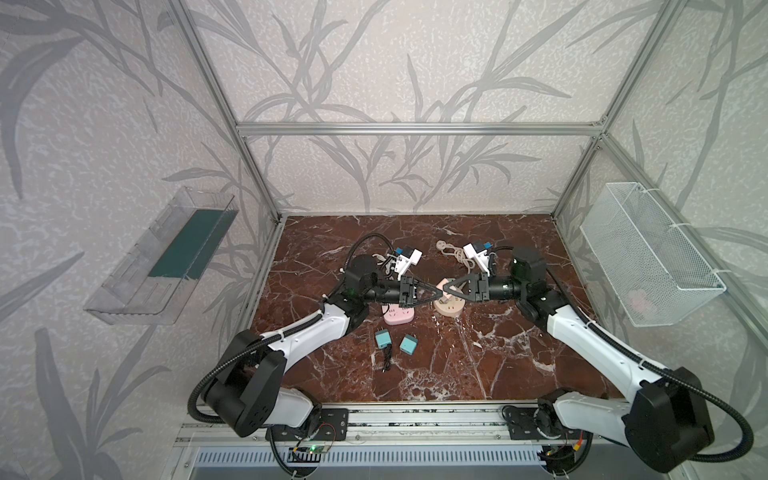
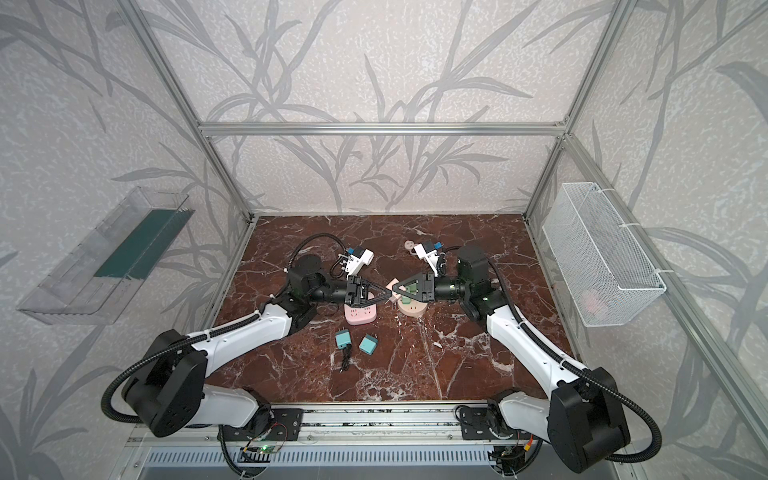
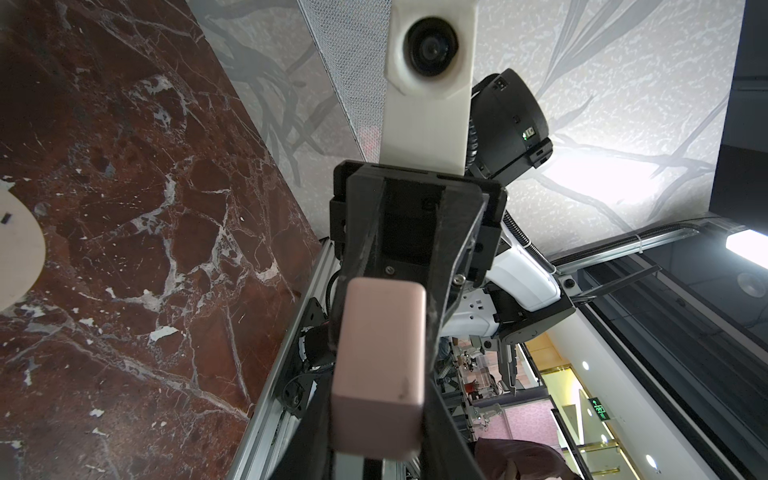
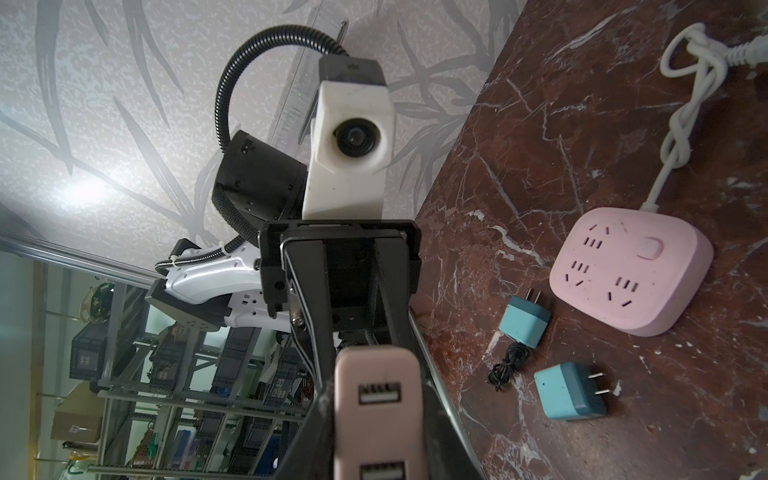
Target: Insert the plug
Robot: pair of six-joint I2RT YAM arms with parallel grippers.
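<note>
Firmly clamps pink plug (image 4: 375, 419) in right gripper (image 4: 376, 395) above middle of counter (image 1: 465, 365) (left gripper (image 3: 378, 386) alongside, grip impossible to tell).

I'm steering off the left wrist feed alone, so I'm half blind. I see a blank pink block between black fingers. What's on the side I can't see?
Observer: The right wrist view shows another face of the pink plug, with two USB ports on it.
Operator: Does the right gripper have it?
Observer: Yes, the right gripper is shut on it.
Operator: Any free socket nearby?
Observer: A pink power strip lies on the table, its top outlets all empty.
</note>
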